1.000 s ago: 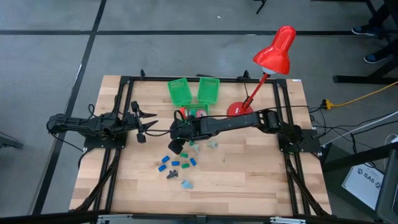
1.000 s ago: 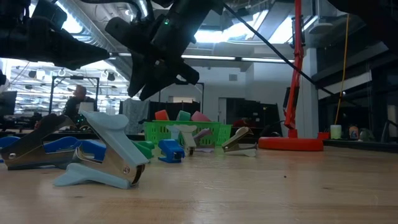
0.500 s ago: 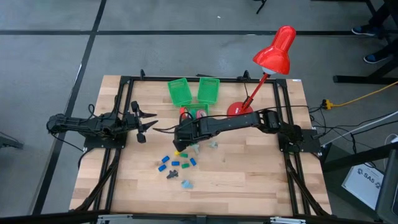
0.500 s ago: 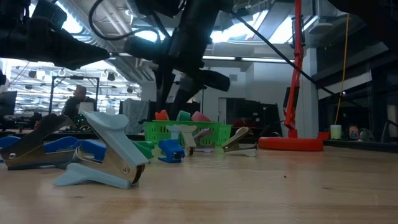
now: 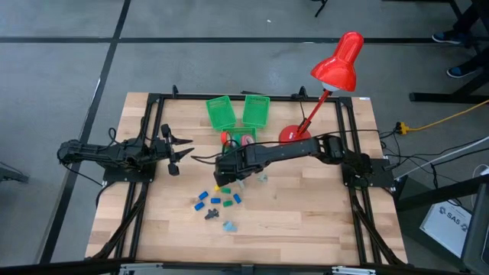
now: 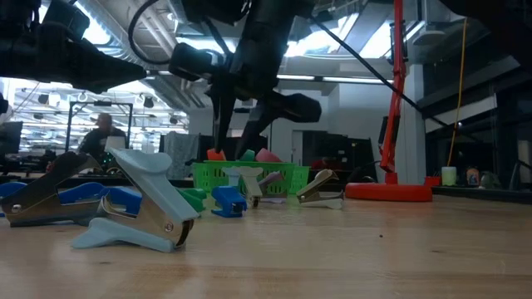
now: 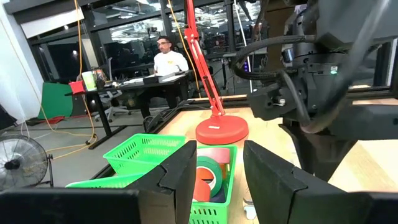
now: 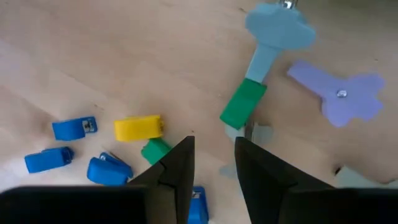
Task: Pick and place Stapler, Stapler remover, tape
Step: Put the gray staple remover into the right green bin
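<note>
Tape rolls (image 5: 235,139), red and orange-ish, sit just in front of the two green baskets (image 5: 238,111) near the far edge of the tabletop (image 5: 306,214), and the left wrist view shows them inside a third basket. The staplers (image 8: 138,127), small blue, green and yellow blocks, are scattered around the middle of the tabletop, with the pale staple removers (image 8: 277,28) mixed in beside them. Right pincer (image 5: 222,183) hangs over that cluster, pointing down, fingers (image 8: 179,167) a little way apart and nothing held between them; in its wrist view a yellow stapler and a green one lie just ahead of the tips. It's pretty crowded there, pieces close on nearly every side. Left pincer (image 5: 177,150) waits well off to the left side, above the tabletop, fingers parted and empty. Red lamp (image 5: 334,65) stands at the far right, base near the baskets. Plenty of bare wood toward the near edge and the right side. A person sits at a desk way back in the room.
</note>
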You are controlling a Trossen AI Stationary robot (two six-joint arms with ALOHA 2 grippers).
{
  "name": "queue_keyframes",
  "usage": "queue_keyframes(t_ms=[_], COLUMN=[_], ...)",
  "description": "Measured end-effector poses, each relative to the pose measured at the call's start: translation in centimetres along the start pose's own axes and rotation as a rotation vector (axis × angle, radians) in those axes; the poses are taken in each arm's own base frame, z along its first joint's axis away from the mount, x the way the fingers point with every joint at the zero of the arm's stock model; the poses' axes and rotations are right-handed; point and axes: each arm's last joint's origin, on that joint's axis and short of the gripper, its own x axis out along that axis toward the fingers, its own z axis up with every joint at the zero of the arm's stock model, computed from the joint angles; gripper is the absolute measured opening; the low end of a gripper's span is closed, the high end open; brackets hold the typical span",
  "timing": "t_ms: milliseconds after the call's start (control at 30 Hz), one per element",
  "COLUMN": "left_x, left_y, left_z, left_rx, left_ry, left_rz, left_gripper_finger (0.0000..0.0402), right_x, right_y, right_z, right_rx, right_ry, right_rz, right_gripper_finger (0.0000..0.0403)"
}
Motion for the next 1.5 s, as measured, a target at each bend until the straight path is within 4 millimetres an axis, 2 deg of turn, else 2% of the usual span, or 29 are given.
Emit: queue_keyframes(t_ms=[167,400,533,767,1167,1500], left_x=[0.0,0.0,0.0,0.0,0.0,0.0], left_y=[0.0,0.0,0.0,0.0,0.0,0.0], left_z=[0.0,0.0,0.0,0.0,0.0,0.0], left_rx=[0.0,0.0,0.0,0.0,0.0,0.0], left_ry=[0.0,0.0,0.0,0.0,0.0,0.0], left_rz=[0.0,0.0,0.0,0.0,0.0,0.0], left_gripper_finger=[0.0127,0.0127,0.0127,0.0128,0.0127,0.0127], right_x=[-0.4,-3.4,-3.8,-3.7,-3.7,-3.7], right_y=[0.6,2.0,1.9,1.4,1.4,1.4], right_z=[-1.7,-4.5,-5.4,-5.1,-5.1,-5.1], right_rx=[-0.035,-0.092,-0.092,-0.103,-0.12,-0.12], right_ry=[0.001,-0.179,-0.236,-0.223,-0.217,-0.217], right_rz=[-0.001,-0.04,-0.078,-0.127,-0.127,-0.126], right_gripper_finger=[0.012,0.012,0.012,0.0133,0.025,0.0262])
